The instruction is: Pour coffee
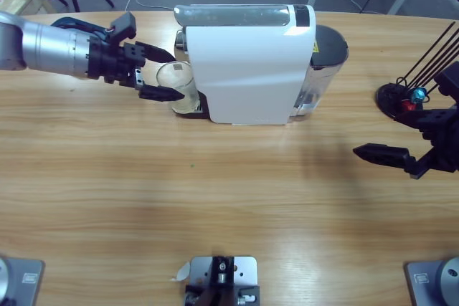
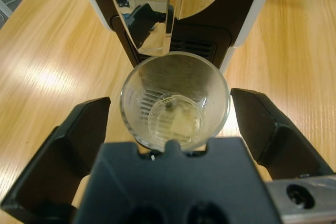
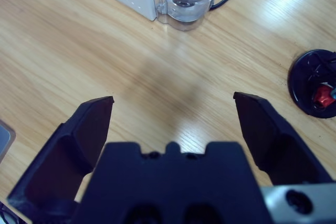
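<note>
Left wrist view: left tool (image 2: 170, 124) spread wide, jaws either side of clear glass (image 2: 175, 100), neither seen touching it; glass looks empty, straight ahead between jaws, under spout of white coffee machine (image 2: 252, 3). High view: left tool (image 1: 159, 74) flanking glass (image 1: 177, 85) at machine's (image 1: 247, 69) front end. Right tool (image 3: 173, 116) also wide apart, over bare tabletop (image 3: 79, 51), well away from machine; black round stand (image 3: 311, 83) off to its right.
</note>
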`<action>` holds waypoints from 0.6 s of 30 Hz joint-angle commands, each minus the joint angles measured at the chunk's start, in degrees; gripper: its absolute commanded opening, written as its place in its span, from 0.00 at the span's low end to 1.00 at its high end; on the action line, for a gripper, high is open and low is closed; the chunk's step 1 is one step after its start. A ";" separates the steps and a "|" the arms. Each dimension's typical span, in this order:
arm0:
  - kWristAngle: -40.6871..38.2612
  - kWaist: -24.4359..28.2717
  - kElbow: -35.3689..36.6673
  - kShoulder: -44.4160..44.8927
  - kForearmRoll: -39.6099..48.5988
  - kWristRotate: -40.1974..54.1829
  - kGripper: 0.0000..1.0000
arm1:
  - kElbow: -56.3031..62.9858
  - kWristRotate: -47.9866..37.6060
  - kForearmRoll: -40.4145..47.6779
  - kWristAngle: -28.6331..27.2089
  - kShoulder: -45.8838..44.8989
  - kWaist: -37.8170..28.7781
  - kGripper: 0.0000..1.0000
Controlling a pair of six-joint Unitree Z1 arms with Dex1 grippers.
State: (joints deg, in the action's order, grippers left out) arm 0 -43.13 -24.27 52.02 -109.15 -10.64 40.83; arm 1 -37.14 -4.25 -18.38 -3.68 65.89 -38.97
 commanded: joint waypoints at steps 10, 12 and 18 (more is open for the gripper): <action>2.34 -1.43 -0.60 -2.70 -0.87 -1.48 0.07 | 0.91 -0.58 -0.42 0.69 1.00 -0.06 1.00; 2.34 -1.04 -1.71 -1.66 -0.87 -1.49 0.06 | 0.93 -0.58 -0.42 0.69 0.82 -0.06 1.00; 2.42 3.93 -5.42 6.27 -0.87 -3.55 0.00 | 1.10 -0.58 -0.42 0.69 0.40 -0.06 1.00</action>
State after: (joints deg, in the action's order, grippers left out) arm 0 -41.49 -24.82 51.33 -108.93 -11.08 39.69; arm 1 -37.14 -4.25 -18.39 -3.68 65.89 -38.97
